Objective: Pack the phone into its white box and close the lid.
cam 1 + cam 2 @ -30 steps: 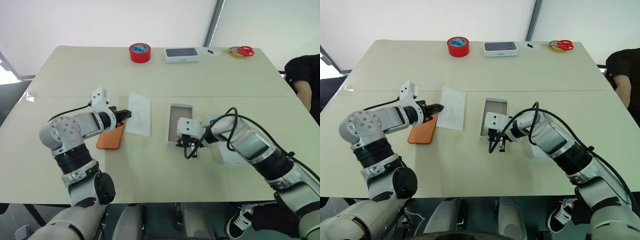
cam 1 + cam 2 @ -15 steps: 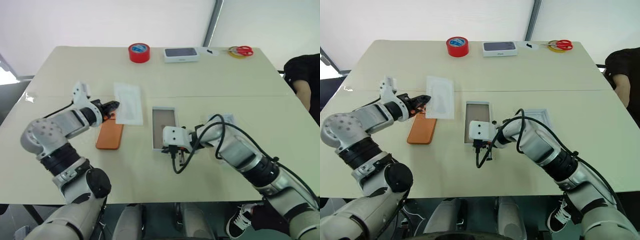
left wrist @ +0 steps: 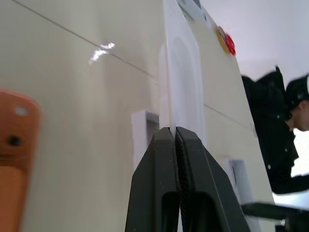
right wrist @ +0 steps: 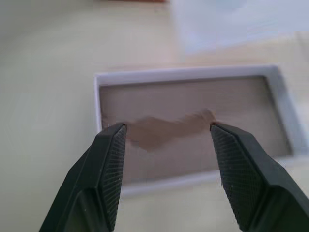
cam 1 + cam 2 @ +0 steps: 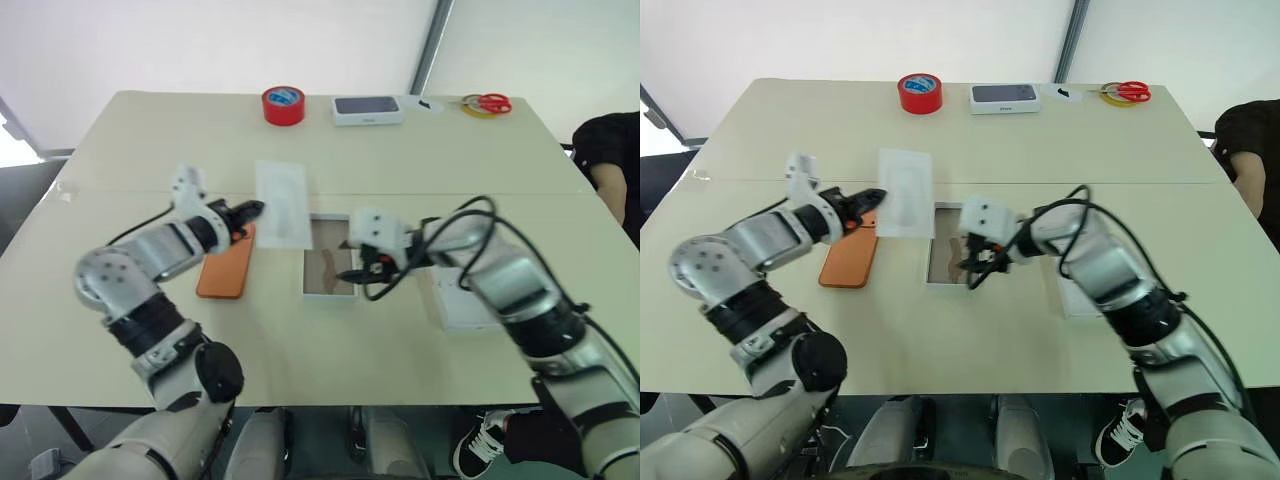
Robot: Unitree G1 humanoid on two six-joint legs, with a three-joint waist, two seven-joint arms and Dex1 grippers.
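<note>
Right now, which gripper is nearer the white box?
Right. The right gripper hangs open just above the white box, over its near right edge. The left gripper is off to the box's left, shut on the flat white insert, above the phone.

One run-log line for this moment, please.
left gripper: shut on flat white insert with oval recess | right gripper: open over shallow white box, empty | slim orange phone: on table, unpacked
</note>
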